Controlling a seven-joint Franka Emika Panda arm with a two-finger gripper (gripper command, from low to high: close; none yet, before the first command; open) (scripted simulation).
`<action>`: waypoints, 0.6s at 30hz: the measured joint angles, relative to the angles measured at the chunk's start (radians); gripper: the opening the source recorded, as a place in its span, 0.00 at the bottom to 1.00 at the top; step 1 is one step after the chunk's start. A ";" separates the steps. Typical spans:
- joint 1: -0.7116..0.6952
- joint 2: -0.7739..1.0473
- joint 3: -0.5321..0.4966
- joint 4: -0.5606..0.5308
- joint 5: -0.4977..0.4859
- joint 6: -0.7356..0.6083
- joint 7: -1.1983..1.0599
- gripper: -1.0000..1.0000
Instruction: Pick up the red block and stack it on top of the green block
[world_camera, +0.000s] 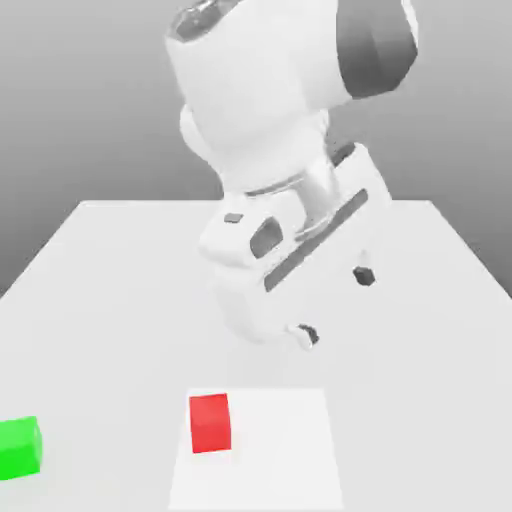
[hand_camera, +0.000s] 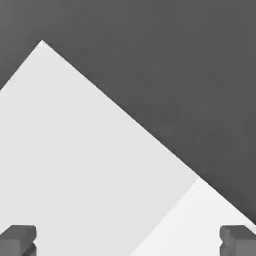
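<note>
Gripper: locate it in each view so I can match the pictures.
Exterior view: the gripper hangs open near the picture's middle, above the table, beyond the red block.
Hand view: the gripper shows as two dark fingertips set wide apart, with the table between them.
Shared landmark: the white table's paler patch.

**Open table, two small blocks low at the near side**

The gripper (world_camera: 336, 305) hangs above the table (world_camera: 120, 280) with its fingers spread wide and nothing between them. Bare tabletop lies all around beneath it. The red block (world_camera: 210, 423) sits nearer, apart from everything, free on every side. The green block (world_camera: 19, 447) stands well apart at the exterior view's left edge, with clear surface between them.
</note>
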 joint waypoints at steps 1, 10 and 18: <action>0.007 0.048 0.002 -0.009 0.016 0.001 -0.065 0.50; 0.004 0.186 0.008 -0.055 0.030 0.037 -0.284 0.50; -0.054 0.332 0.033 -0.135 -0.077 0.192 -0.578 0.50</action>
